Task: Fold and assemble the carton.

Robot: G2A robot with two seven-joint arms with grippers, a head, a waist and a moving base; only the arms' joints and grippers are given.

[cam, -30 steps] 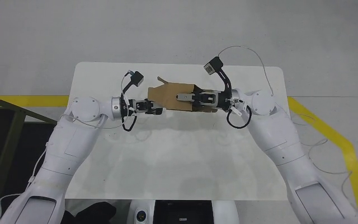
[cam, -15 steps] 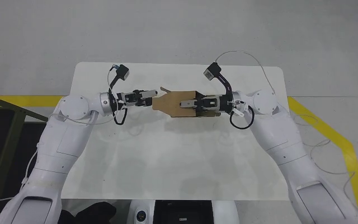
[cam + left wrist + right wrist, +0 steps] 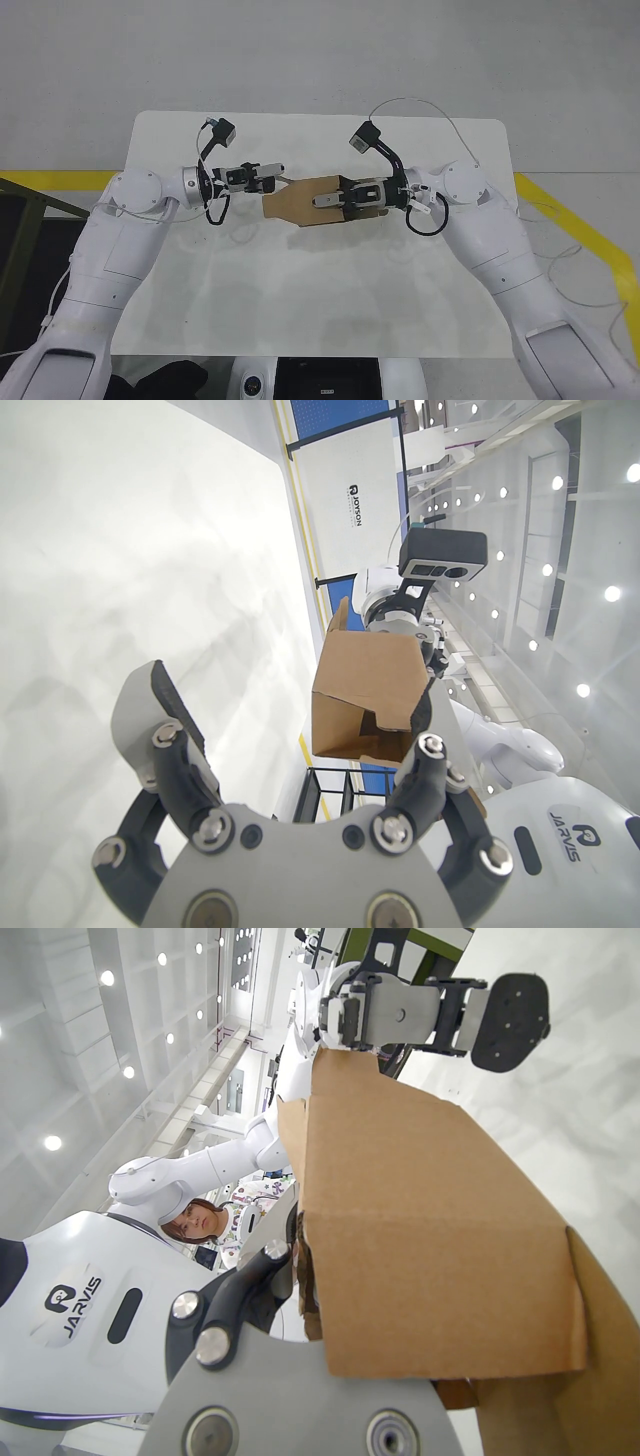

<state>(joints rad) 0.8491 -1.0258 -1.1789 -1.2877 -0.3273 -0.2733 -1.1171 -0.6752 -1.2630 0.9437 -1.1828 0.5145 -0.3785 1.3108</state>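
Observation:
The brown carton (image 3: 312, 198) hangs above the middle of the white table (image 3: 300, 300), lying sideways. My right gripper (image 3: 322, 200) is shut on its wall from the right end; one finger (image 3: 282, 1233) presses the cardboard (image 3: 425, 1238) and the other is hidden behind it. The carton's (image 3: 367, 680) left end is open, with loose flaps partly folded in. My left gripper (image 3: 268, 172) stands open at that end's far corner. In the left wrist view, one of its fingertips (image 3: 425, 710) meets a flap edge while the other (image 3: 167, 695) is off to the side.
Yellow floor tape (image 3: 60, 180) runs past both sides of the table. A dark frame (image 3: 30, 200) stands beyond the left edge. Bare tabletop lies between the carton and the near edge.
My left gripper shifted slightly beside the carton's left end and is now at its far-left corner. The right gripper carried the carton slightly left and toward the near edge.

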